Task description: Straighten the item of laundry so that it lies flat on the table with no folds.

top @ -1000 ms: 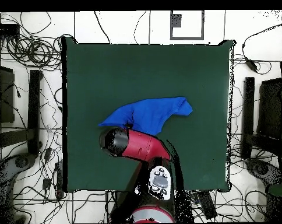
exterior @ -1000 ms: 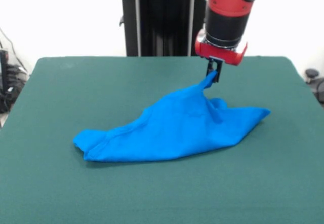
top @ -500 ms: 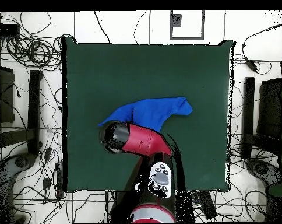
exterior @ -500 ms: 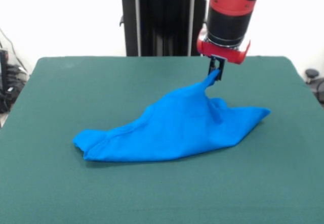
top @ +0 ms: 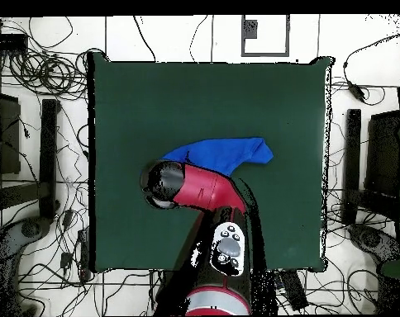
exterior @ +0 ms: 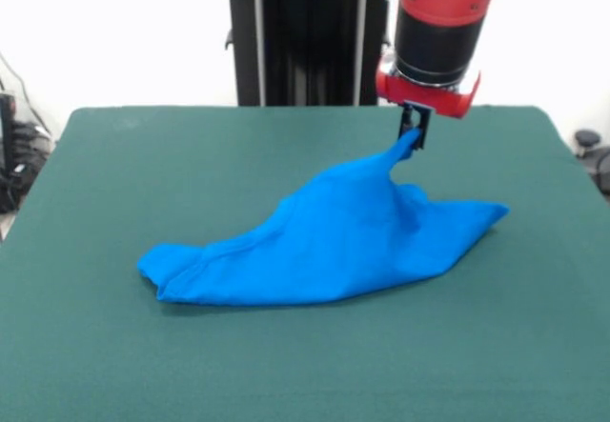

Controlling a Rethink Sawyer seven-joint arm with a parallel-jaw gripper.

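Observation:
The item of laundry [exterior: 334, 241] is a bright blue shirt, crumpled into a long wedge on the dark green table [exterior: 143, 165]. One pinch of its cloth is pulled up into a peak at the back right. My gripper [exterior: 413, 134] is shut on that peak, lifted a little above the table. The rest of the shirt rests on the table, tapering toward the front left. In the overhead view the arm covers the gripper and part of the item of laundry [top: 228, 153]; only plain blue cloth shows.
The robot's black pedestal [exterior: 295, 41] stands behind the table's far edge. Cables [top: 38, 66] and dark stands [top: 48, 157] lie on the floor around the table [top: 154, 91].
The gripper has risen slightly and shifted right in the front view, drawing the held peak of the shirt higher. The rest of the shirt has barely moved.

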